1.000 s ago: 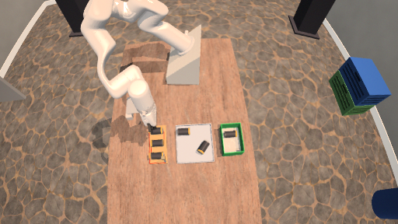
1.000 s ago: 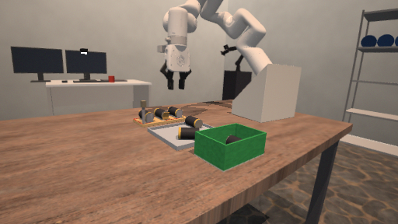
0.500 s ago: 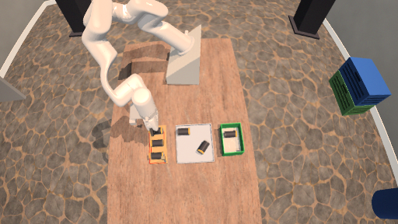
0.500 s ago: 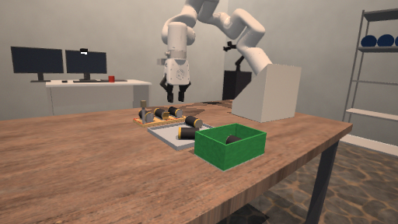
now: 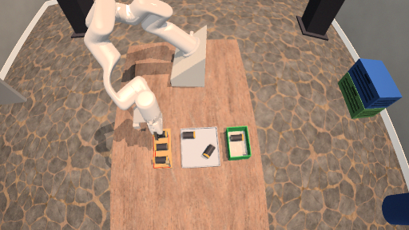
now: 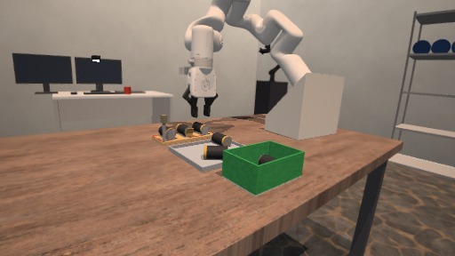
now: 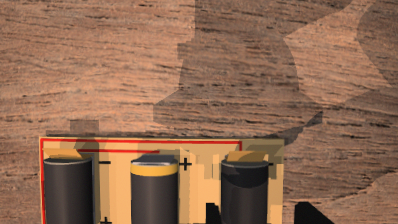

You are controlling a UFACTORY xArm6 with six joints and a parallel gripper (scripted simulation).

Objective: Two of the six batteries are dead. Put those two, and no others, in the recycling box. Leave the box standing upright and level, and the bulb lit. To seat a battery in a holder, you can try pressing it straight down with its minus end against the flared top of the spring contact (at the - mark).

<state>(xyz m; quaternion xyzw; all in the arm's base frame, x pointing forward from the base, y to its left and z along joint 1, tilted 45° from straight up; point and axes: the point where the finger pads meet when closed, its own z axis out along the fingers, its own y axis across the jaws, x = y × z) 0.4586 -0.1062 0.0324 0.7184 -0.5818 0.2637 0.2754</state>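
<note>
Top view: the gripper (image 5: 159, 136) (image 6: 201, 112) (image 7: 260, 214) is over the near end of the battery holder (image 5: 163, 153) (image 6: 178, 140) (image 7: 112, 190). Beneath it is the nearest battery (image 5: 163, 134) (image 6: 200, 128) (image 7: 244, 195); the middle battery (image 5: 161, 147) (image 6: 183, 130) (image 7: 154, 197) and far battery (image 5: 160, 160) (image 6: 168, 132) (image 7: 69, 195) lie further along. To one side of the gripper is the tray (image 5: 196, 160) (image 6: 191, 156), with a straight-lying battery (image 5: 188, 135) (image 6: 221, 139) and an angled battery (image 5: 208, 152) (image 6: 215, 152). Beyond it, the green box (image 5: 248, 144) (image 6: 258, 178) has one boxed battery (image 5: 236, 137) (image 6: 267, 159): at most half the sorting is done, if that one is dead.

Exterior view: the fingers stand partly apart, nothing between them, above the holder. The box, furthest from the gripper, looks upright and level. Whether the small bulb (image 6: 163, 118) is lit, I cannot tell.

Wrist view: all three slots beside and below the fingers are filled. Left to do, I judge: identify the second dead battery, box it, and have the bulb lit at the end. No battery's charge can be read here.
</note>
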